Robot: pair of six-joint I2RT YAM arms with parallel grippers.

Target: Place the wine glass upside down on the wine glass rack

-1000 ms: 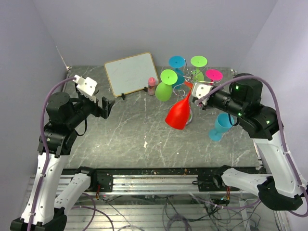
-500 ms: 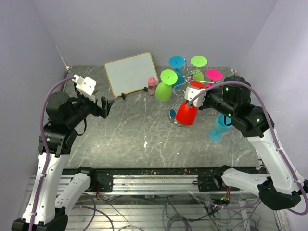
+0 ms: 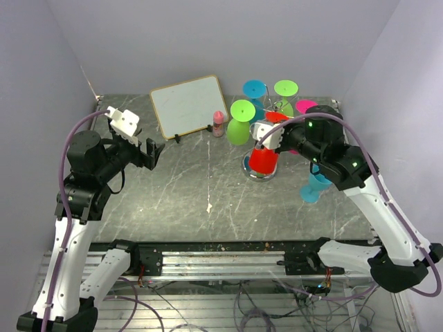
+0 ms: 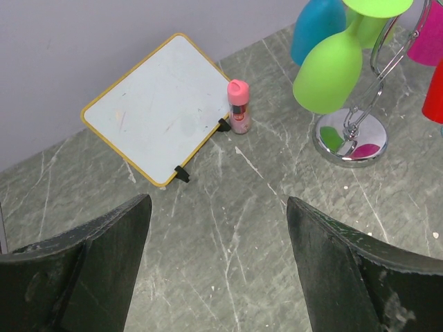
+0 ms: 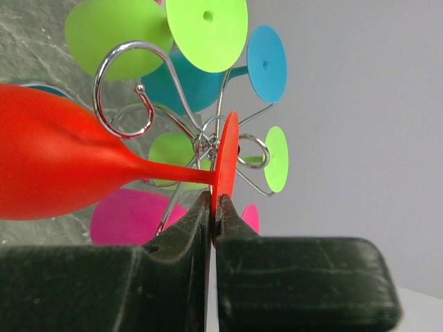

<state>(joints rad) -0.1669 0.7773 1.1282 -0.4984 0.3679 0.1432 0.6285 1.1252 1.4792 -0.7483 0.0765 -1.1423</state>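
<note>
We see the right claw (image 5: 213, 209) pinched on the red wine glass (image 5: 62, 166), its two fingers clamped on the edge of the round foot. From above, the glass hangs bowl down and foot up, right at the wine glass rack (image 4: 349, 142), with the bowl just over the rack's shiny round base. In the right wrist view a curled wire arm of the rack crosses in front of the bowl, close to where the stem begins. We cannot tell whether the stem sits inside a loop or only beside it.

Other glasses hang upside down on the rack: a green glass (image 3: 237, 130) on the side nearest the whiteboard (image 3: 188, 105), a lime glass (image 3: 285, 88), a blue glass (image 3: 254, 88) and a pink glass (image 3: 307, 107) farther back. A pale blue glass (image 3: 315, 188) shows beside the right forearm, partly hidden by it.

The left claw (image 4: 216, 207) hovers over the grey stone-patterned bench (image 3: 187, 187), well apart from the rack, its fingers spread wide and holding nothing. Ahead of it the whiteboard leans on small black feet, and a small pink bottle (image 4: 238, 106) stands just beside the board's corner.
</note>
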